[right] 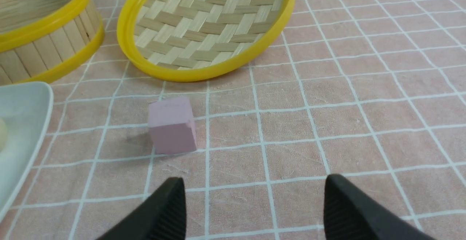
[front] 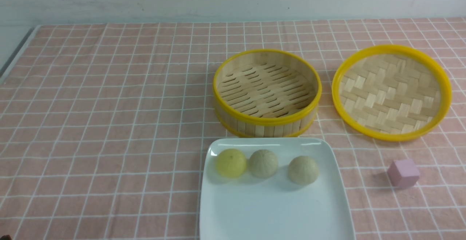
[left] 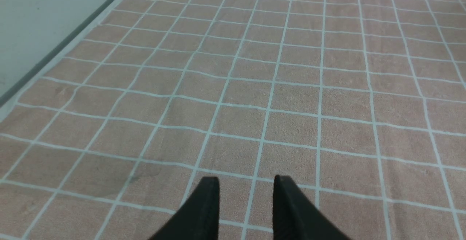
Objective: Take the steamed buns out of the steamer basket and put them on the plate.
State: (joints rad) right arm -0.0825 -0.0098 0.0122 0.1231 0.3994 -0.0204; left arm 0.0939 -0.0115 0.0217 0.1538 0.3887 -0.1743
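Observation:
Three steamed buns lie in a row on the white square plate (front: 273, 211): a pale yellow bun (front: 231, 162), a beige bun (front: 263, 163) beside it, and another beige bun (front: 303, 169) to the right. Behind the plate stands the steamer basket (front: 267, 123), with nothing inside it. Neither arm shows in the front view. My left gripper (left: 247, 181) hovers open over bare cloth, nothing between its fingers. My right gripper (right: 255, 181) is wide open above the cloth, short of the pink cube. The plate's corner (right: 25, 98) and the basket wall (right: 47, 50) show there too.
A shallow yellow-rimmed woven tray (front: 391, 92) lies right of the basket. A small pink cube (front: 403, 173) sits right of the plate, also seen as the pink cube (right: 172, 125) in the right wrist view. The pink checked tablecloth ends at the table's left edge (left: 54, 50).

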